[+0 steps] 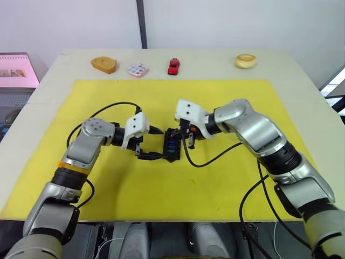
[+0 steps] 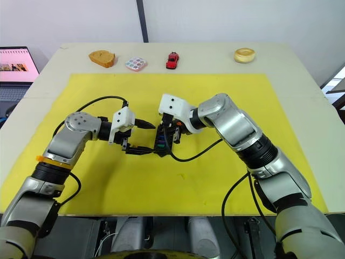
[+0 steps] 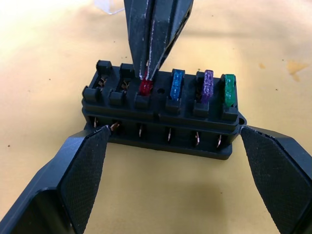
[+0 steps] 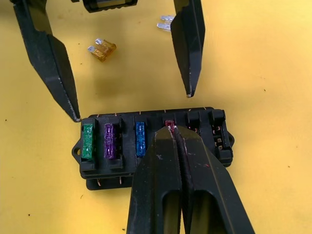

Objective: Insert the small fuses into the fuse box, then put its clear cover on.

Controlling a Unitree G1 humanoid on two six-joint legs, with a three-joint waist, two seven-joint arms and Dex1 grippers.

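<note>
right gripper (image 4: 178,141) fingers shut, pressing on red fuse (image 3: 145,87) in fuse box (image 3: 161,114) — seemingly half seated, left gripper (image 3: 173,175) fingers spread wide, flanking box ends

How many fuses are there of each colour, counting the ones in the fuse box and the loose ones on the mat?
Green fuse: 1, in the box
Purple fuse: 1, in the box
Blue fuse: 1, in the box
Red fuse: 1, in the box, pressed by the right gripper
Amber fuse: 1, loose
Pale fuse: 1, loose, partly hidden
Total: 6
</note>
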